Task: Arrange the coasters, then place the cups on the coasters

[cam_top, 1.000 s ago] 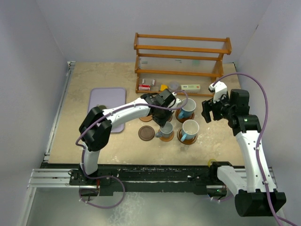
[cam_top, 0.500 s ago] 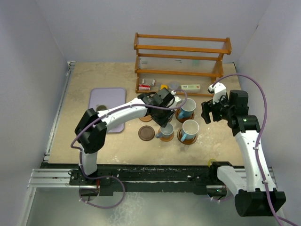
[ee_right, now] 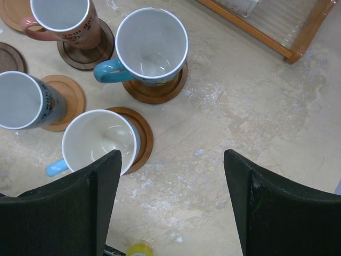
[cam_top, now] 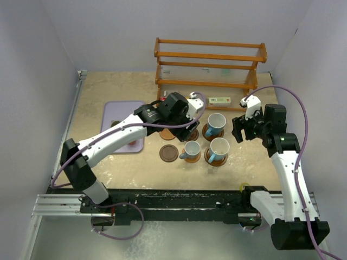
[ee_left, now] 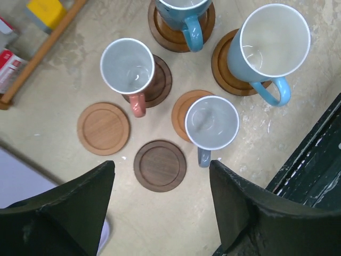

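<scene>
Blue, pink and grey mugs (ee_left: pixel 212 122), brown coasters (ee_left: pixel 103 128), mottled beige worktop (ee_left: pixel 64 80)
The two large mugs (ee_left: pixel 274 40) are light blue with white insides, their coasters (ee_left: pixel 219 66) orange-brown; the reddish-pink mug (ee_left: pixel 128 66) has a dark brown coaster (ee_left: pixel 162 85); the grey-blue mug (ee_right: pixel 26 101) bears dark lettering. One bare coaster (ee_left: pixel 103 128) is light brown with a concentric ring, the other (ee_left: pixel 160 166) dark walnut. The tray (cam_top: pixel 122 111) is lavender, the rack (cam_top: pixel 210 65) orange wood, the fingers (ee_left: pixel 69 208) black, the cable (cam_top: pixel 274 86) purple

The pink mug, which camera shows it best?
The left wrist view: the pink mug shows whole from above, standing on a dark coaster. The right wrist view cuts off its rim at the top edge. In the top view the left arm mostly covers it.
</scene>
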Controlling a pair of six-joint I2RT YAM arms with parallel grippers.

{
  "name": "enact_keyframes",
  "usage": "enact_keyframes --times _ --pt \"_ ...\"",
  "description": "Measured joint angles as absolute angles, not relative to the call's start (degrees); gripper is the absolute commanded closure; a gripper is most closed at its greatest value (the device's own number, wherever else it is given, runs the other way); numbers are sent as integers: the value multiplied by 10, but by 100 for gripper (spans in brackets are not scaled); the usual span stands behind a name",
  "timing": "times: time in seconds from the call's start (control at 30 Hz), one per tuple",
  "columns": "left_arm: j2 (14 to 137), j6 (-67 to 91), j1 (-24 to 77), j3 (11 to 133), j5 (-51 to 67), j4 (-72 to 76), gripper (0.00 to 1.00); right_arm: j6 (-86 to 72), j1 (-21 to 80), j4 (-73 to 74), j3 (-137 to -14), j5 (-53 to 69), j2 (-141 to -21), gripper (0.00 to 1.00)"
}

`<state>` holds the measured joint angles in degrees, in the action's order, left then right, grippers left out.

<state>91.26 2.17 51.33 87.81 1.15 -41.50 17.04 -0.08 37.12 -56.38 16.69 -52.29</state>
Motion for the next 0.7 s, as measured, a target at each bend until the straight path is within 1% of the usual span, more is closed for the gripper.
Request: enact_keyframes --times 0.13,0.3,0.4,0.57,0.7 --pt "849 -18 486 852 20 -415 30 172 -1 372 -564 177 -509 19" --pt "785 -59 397 825 43 -419 30 176 -1 374 -564 187 -490 16" --pt "750 -89 377 797 41 -421 28 178 -1 375 -564 192 -483 12" --pt "696 -141 340 739 43 -428 21 181 -1 375 -563 201 -470 2" --pt "679 -193 286 704 46 -428 20 182 -1 375 -563 206 -456 0"
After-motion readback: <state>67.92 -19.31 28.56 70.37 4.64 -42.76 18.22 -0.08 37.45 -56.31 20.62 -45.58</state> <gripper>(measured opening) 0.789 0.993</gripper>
